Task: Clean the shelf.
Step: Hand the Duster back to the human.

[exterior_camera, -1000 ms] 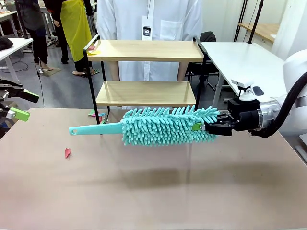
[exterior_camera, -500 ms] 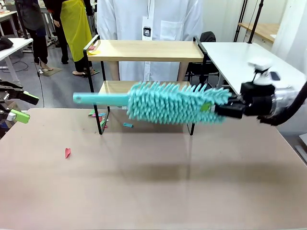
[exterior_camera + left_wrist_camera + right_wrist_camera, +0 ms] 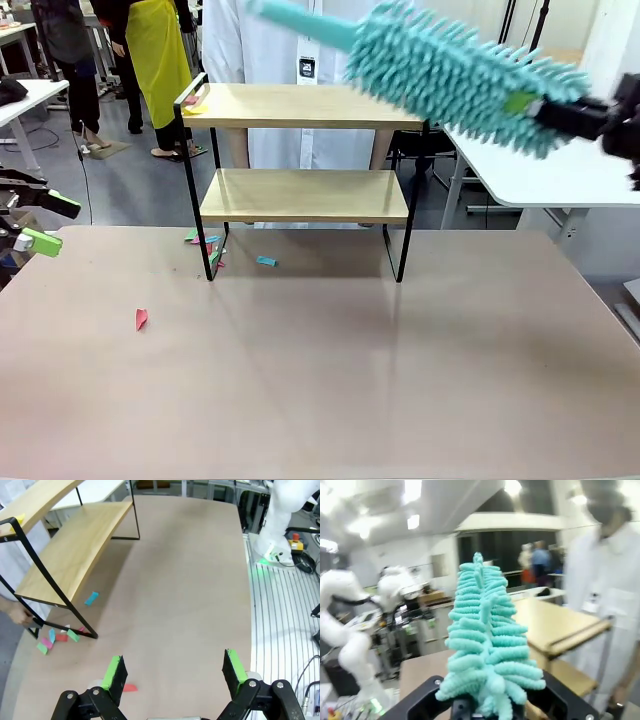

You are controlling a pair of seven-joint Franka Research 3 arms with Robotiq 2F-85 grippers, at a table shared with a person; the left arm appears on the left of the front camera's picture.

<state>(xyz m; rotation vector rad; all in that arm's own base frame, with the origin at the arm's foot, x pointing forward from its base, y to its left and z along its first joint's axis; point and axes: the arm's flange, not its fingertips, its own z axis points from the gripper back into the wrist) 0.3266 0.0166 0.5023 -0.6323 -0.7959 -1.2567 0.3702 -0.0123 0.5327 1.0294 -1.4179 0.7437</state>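
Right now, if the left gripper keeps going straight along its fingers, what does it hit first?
Probably the beige tabletop: the open left gripper looks down and along bare table. A red paper scrap lies by one finger, and the shelf stands off to the side. Depth is unclear.

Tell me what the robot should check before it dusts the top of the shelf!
1. Right claw shut tight on the duster: ok.
2. Duster lifted higher than the shelf top board: ok, it hangs tilted above it.
3. Scraps to sweep on the top board: ok, a few bits lie at its left end.
4. Left claw out of the way: ok, open and off to the table's side.
5. Person clear of the swing: not ok, they stand right behind the shelf, near the duster handle.
6. Lower board free of scraps: ok.
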